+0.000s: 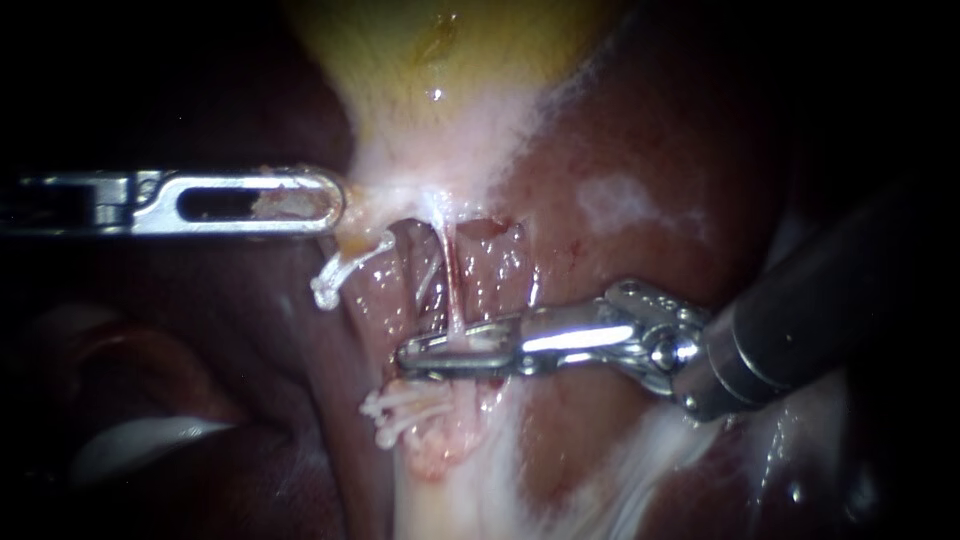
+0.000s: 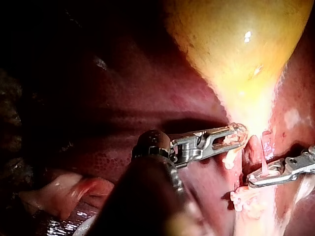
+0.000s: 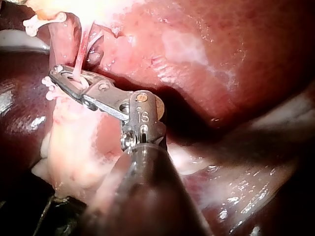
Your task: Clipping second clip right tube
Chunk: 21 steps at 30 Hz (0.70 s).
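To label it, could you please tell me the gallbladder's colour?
The gallbladder is yellowish, paler toward its neck; clearest in the left wrist view.

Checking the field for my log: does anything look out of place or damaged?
Nothing looks torn or spilled. One oddity: a white stub, seemingly clipped, curls loose below the left instrument, whose jaws grip the gallbladder at its neck. The right instrument sits squarely across the thin tube.

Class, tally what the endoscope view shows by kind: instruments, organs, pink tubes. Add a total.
Instruments: 2 (left instrument, right instrument)
Organs: 2 (gallbladder, liver)
Pink tubes: 1 (tube at the right instrument's tip)
Total: 5
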Each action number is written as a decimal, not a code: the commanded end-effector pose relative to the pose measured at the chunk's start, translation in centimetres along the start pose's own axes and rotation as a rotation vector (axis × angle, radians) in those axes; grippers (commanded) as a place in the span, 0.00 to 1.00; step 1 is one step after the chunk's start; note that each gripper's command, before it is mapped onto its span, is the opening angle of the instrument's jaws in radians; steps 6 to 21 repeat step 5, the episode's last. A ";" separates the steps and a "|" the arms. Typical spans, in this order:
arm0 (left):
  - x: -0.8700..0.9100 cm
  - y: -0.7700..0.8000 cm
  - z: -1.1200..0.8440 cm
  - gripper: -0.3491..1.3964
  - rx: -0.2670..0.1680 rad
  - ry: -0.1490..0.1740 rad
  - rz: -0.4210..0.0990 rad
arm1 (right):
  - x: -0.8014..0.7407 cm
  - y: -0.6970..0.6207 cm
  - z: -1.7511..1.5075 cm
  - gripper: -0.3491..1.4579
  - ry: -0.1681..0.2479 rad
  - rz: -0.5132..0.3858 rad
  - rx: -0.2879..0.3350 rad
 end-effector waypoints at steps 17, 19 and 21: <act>0.00 0.01 0.00 0.00 0.000 0.000 0.001 | 0.01 0.00 0.01 0.00 0.000 0.001 0.000; 0.00 0.01 0.00 0.00 0.000 0.000 0.001 | 0.01 0.00 0.01 0.00 0.000 0.001 0.000; 0.00 0.01 0.00 0.00 0.000 0.000 0.001 | 0.01 0.00 0.01 0.00 0.000 0.001 0.000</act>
